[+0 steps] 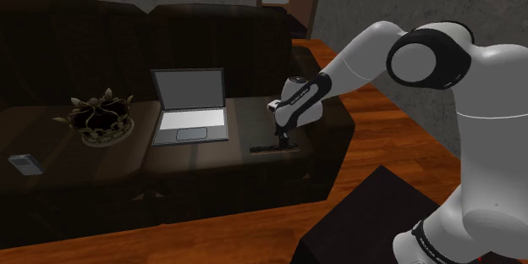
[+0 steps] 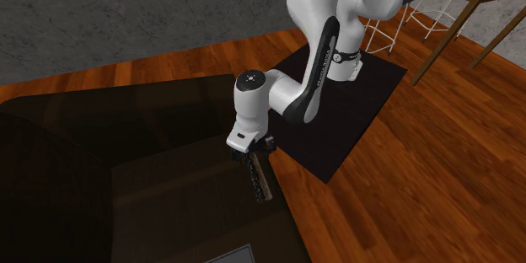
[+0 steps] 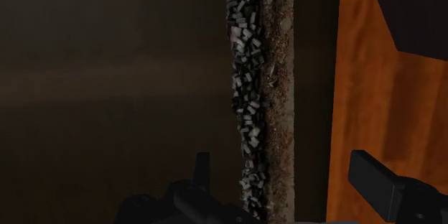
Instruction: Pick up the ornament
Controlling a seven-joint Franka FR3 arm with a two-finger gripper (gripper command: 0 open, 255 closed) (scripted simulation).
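The ornament (image 3: 264, 79) is a long, narrow brown bar with grey-white chips along one side. It lies flat on the dark sofa seat (image 1: 254, 123) near the seat's front corner, and also appears as the bar (image 1: 275, 147) under the hand and the bar (image 2: 260, 181) below the wrist. My black gripper (image 3: 282, 161) hangs just above one end of it, open. One finger stands on each side of the bar and neither touches it. The gripper (image 1: 284, 140) points straight down in the shoulder view, as does the gripper (image 2: 250, 153) in the second exterior view.
An open laptop (image 1: 190, 106) sits on the right-hand cushion. A leafy bowl-shaped piece (image 1: 100, 120) and a small flat device (image 1: 25, 164) lie farther toward the shoulder view's left. Wooden floor (image 2: 421, 177) and a black mat (image 2: 354, 126) lie beside the sofa.
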